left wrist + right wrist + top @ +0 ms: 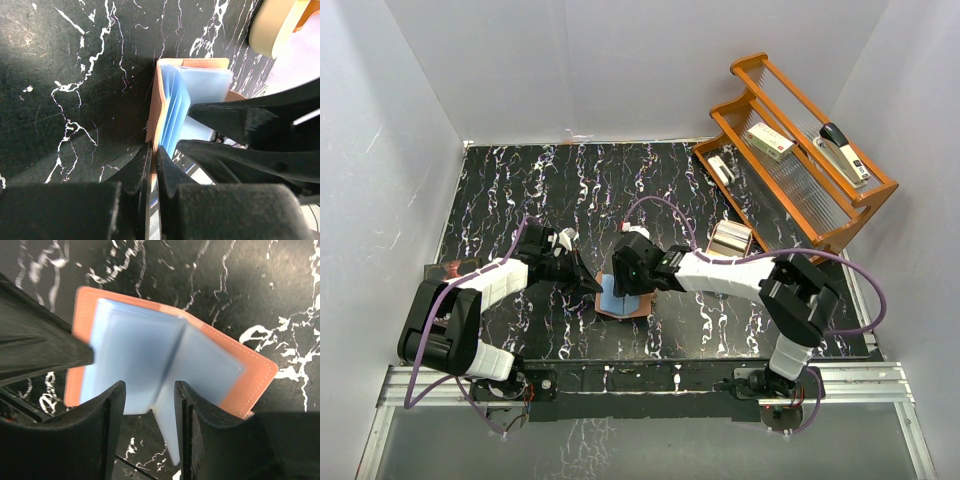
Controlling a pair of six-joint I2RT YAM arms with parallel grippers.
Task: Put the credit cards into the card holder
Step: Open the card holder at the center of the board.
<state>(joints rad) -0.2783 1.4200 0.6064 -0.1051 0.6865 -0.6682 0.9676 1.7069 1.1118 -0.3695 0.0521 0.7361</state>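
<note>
While the left gripper (153, 160) pinches the leather cover of the open card holder (250, 377) lying on the table (520, 180), the right gripper (149, 402) straddles, jaws spread, one clear pocket (167, 440), likely thin, floppy and slippery, best taken near its free edge.

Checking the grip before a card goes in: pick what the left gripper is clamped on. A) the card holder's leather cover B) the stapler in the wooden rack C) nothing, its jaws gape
A: the left wrist view shows the left gripper shut on the card holder's cover edge.
</note>
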